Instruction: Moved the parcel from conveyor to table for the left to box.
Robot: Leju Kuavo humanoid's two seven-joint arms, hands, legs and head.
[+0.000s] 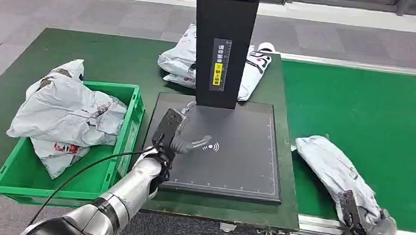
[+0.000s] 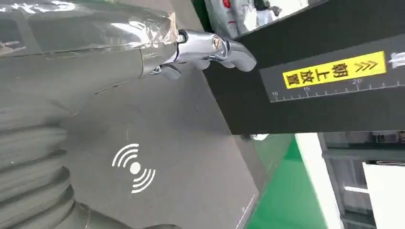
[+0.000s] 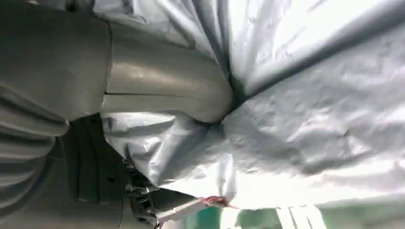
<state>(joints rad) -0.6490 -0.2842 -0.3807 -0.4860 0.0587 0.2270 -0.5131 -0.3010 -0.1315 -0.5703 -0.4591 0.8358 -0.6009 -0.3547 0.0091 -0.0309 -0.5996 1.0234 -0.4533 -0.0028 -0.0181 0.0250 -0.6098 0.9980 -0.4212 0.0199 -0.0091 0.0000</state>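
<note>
While parcel (image 1: 336,169) is held up above green conveyor (image 1: 374,114) just right of black scan pad (image 1: 223,147), your right hand (image 1: 373,234) grips its near end — thumb (image 3: 167,90) pressed into grey wrap. Left hand (image 1: 179,135) hovers over pad's left part, fingers apart, holding nothing. Black post (image 1: 223,40) stands at pad's far edge; green crate (image 1: 129,125) with bagged parcels (image 1: 66,115) sits left of pad — more bags (image 1: 179,59) behind post.

Green table (image 1: 115,59): green crate (image 1: 129,131) at left, black scanner pad (image 1: 242,154) centre, grey parcels (image 1: 179,62) behind (partly hidden by the stand). Green conveyor (image 1: 374,114) at right has one grey parcel (image 1: 331,163) held above it.
</note>
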